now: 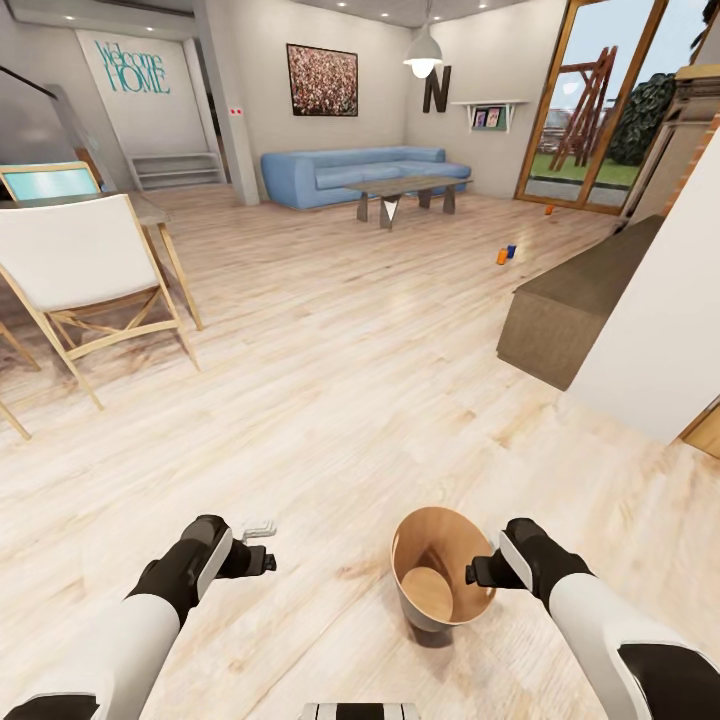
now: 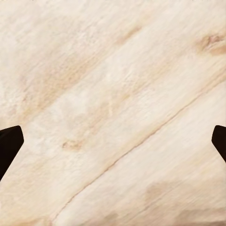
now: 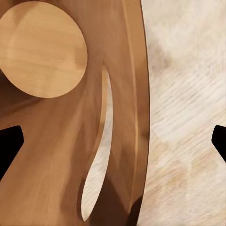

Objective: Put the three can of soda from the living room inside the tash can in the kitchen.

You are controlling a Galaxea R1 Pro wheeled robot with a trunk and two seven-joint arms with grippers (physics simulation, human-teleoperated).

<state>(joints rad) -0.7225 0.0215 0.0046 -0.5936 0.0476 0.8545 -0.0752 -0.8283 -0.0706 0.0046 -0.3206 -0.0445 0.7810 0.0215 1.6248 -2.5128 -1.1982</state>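
Soda cans (image 1: 505, 253) far ahead of both hands on floor near ledge, third can (image 1: 548, 210) farther by glass doors. Trash can (image 1: 440, 580) touching right hand (image 1: 480, 572), fingers spread astride rim, grip uncertain. Left hand (image 1: 262, 545) released, empty. Right arm nearer cans.

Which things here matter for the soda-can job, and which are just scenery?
For the job:
- trash can, empty, at the right gripper
- soda cans on the floor far ahead

Just there:
- blue sofa
- low table
- folding chair
- left gripper, open, empty
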